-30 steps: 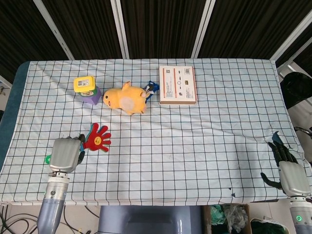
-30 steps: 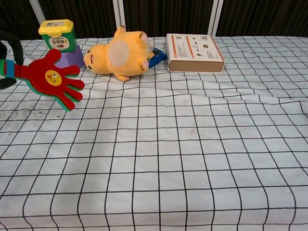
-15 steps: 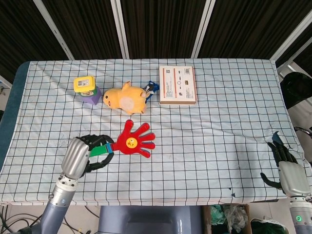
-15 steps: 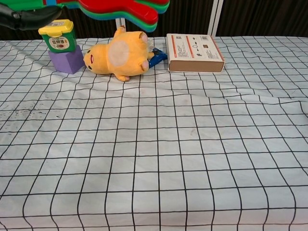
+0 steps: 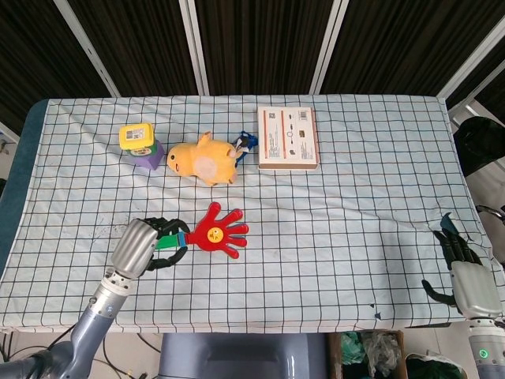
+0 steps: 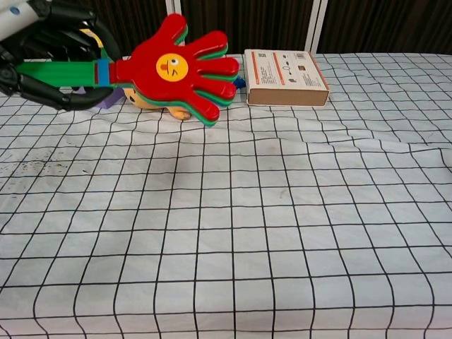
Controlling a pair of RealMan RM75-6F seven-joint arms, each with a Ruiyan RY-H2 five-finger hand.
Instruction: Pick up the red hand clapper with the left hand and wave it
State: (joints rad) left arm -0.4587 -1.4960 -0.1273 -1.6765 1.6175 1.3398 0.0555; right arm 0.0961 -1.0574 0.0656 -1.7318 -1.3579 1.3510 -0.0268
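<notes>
Your left hand has its fingers wrapped around the green handle of the red hand clapper, which is lifted off the checked tablecloth with its palm pointing right, in front of the yellow plush toy. Your right hand rests at the table's right edge with fingers loosely apart, holding nothing.

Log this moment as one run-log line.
left hand: grips red hand clapper by green handle, lifted off table | right hand: idle at table edge, holds nothing | phase: waving
</notes>
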